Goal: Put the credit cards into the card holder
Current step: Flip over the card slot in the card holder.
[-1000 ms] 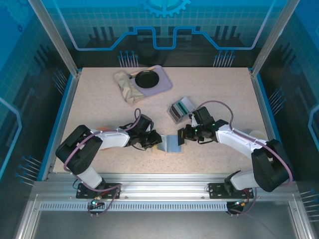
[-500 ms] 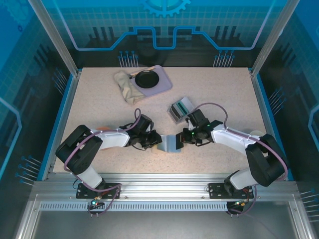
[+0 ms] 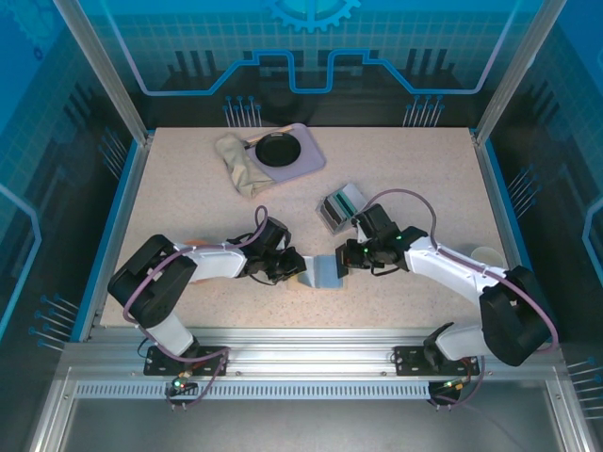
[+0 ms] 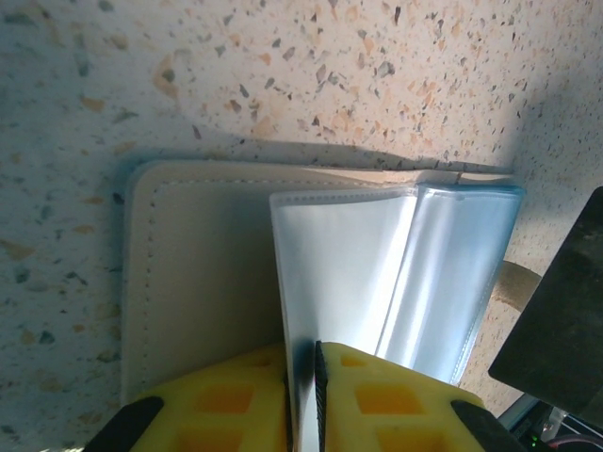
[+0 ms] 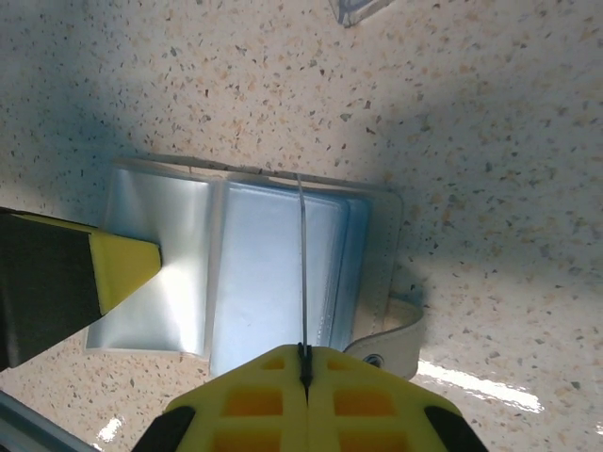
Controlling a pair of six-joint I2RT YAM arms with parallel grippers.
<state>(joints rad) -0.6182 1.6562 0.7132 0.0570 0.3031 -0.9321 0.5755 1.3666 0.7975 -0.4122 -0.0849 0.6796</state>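
Arms low, converging; left gripper clamps glossy clear sleeve of tan card holder, right gripper pinches thin edge-on credit card.

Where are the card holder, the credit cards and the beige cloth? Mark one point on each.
card holder point(image 4: 198, 282), left wrist view, on its tan cover.
credit cards point(image 3: 341, 205), top external view, on the middle of the upright stack.
beige cloth point(image 3: 239, 162), top external view, on its crumpled middle.

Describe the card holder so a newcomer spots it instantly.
Front middle of the speckled table, between the left gripper and right gripper. The card holder lies open: cream cover, clear bluish sleeves, unlike the grey card tray behind it.
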